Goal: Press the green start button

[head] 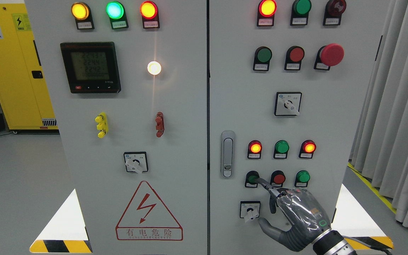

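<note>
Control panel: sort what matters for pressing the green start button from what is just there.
In play:
- right hand
- green button at its index fingertip

Not involved:
- red button
- second green button
- rotary switch
- door handle
- emergency stop
- meter display

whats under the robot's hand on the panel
The right hand covers bare grey panel below the bottom row of buttons. Its index finger reaches the left green button; the small rotary switch shows beside the thumb. Anything behind the palm is hidden.
</note>
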